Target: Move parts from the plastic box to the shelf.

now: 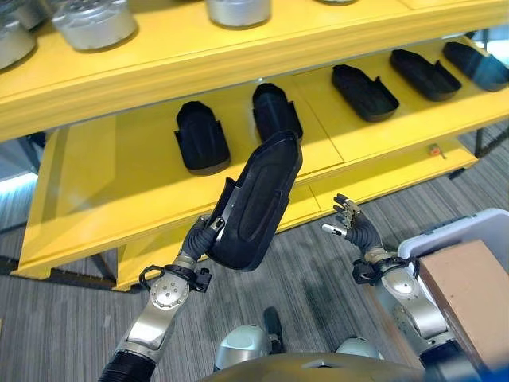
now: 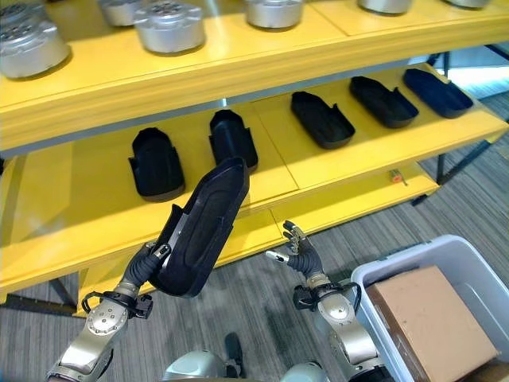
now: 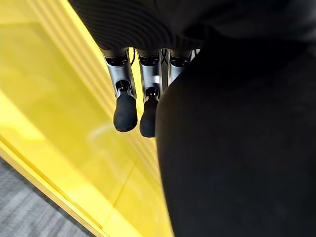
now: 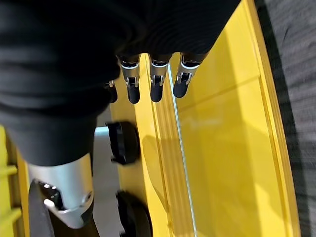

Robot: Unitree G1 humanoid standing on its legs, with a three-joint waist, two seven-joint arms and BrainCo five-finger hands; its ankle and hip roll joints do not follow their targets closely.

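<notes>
While the plastic box [image 2: 465,255] sits at the lower right of the frame with a brown carton [image 2: 429,322] inside it, both arms reach up from the bottom edge toward the shelf [image 1: 119,175]. From the lower left, the left arm angles up and to the right, and the left hand [image 1: 208,231] is curled round the lower end of a long black part [image 1: 258,199], holding it tilted with its top leaning to the right, in front of the shelf's lower board. Right of it, near the centre, the right hand [image 1: 350,223] is raised on a bent wrist, fingers loosely spread and holding nothing, well apart from the part. Beyond the hands, two black parts [image 1: 200,137] lie flat on the middle board, and three more lie in a row toward the upper right. Farthest, along the top edge, silver round parts [image 1: 94,22] sit on the upper board.
</notes>
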